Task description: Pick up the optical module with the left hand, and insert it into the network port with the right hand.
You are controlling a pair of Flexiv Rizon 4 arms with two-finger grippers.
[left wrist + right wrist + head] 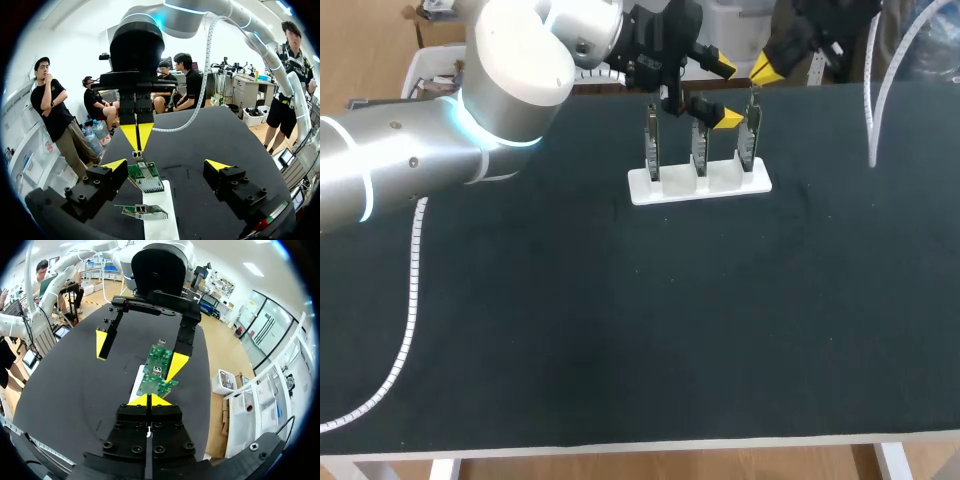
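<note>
Black desk [570,330], upper centre: left pincer [720,93] gapes wide, empty, astride upright circuit boards [700,150] in a white rack [700,185]; right pincer [767,68], tips pressed together, hangs just right.

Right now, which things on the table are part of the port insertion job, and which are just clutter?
Job: left gripper, open; right gripper, shut; three upright circuit boards in the white holder. I can't make out the optical module.
Lying about: white ribbed cable across the table's left side.
</note>
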